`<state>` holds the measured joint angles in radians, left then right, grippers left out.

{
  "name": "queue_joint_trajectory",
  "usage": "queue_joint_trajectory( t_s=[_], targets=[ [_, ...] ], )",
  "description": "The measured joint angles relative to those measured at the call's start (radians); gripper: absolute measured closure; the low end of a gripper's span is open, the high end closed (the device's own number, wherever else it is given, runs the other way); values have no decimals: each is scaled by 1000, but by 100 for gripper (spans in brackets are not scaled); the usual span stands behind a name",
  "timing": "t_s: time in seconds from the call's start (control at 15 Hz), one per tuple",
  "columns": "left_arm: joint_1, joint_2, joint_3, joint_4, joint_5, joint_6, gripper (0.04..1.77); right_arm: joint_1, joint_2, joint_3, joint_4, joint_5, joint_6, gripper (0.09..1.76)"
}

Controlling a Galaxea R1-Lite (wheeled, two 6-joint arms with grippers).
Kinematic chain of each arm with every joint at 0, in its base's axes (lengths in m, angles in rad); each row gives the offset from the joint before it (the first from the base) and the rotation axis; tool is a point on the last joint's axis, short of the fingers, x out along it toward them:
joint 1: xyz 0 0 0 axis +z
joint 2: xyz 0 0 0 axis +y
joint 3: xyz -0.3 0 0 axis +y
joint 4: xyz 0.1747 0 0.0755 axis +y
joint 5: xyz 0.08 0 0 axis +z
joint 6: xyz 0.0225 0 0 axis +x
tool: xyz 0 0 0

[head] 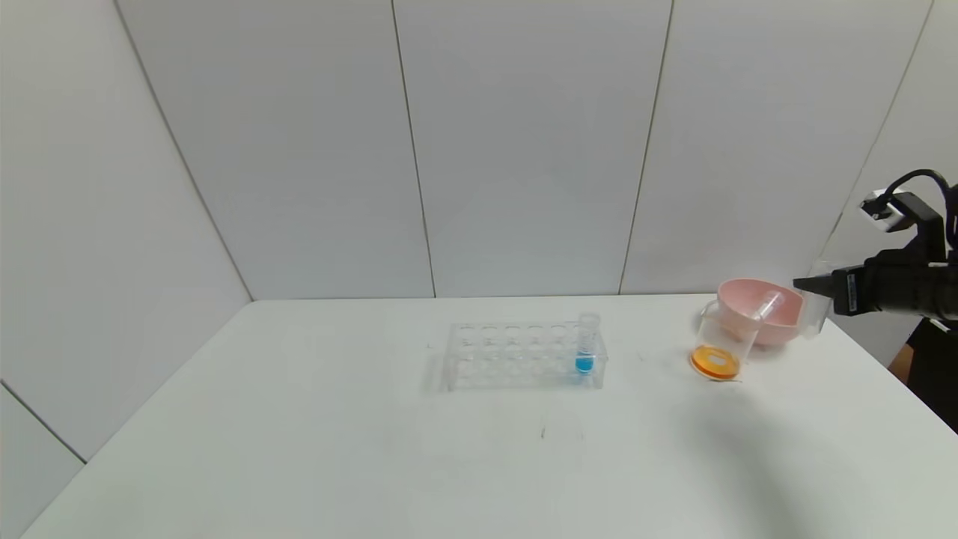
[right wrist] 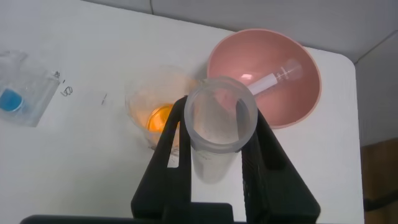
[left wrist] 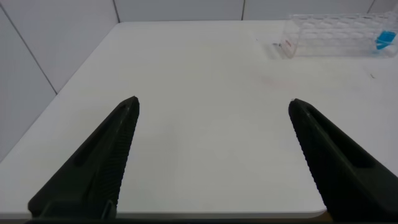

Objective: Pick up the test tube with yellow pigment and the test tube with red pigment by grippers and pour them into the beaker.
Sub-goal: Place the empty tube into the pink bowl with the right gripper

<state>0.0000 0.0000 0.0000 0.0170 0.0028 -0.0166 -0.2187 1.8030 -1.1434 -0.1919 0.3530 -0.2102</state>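
From the head view, we see the right hand clamped on an emptied test tube beside the pink bowl, where another tube leans. The beaker holds orange liquid just in front.

In the left wrist view, our left hand hangs open over the surface, far from the rack.

In the right wrist view, the tube sits to the right of the beaker; swinging it left could clip the beaker's rim and tip it.
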Motion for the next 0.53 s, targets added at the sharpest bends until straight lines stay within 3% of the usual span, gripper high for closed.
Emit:
queue_joint_trajectory(
  t_s=[0.33, 0.53],
  targets=[
    [0, 0, 0, 0, 0, 0, 9, 3, 163, -9, -366, -136, 92, 133],
    [0, 0, 0, 0, 0, 0, 9, 7, 283, -101, -411, -188, 104, 133]
  ],
)
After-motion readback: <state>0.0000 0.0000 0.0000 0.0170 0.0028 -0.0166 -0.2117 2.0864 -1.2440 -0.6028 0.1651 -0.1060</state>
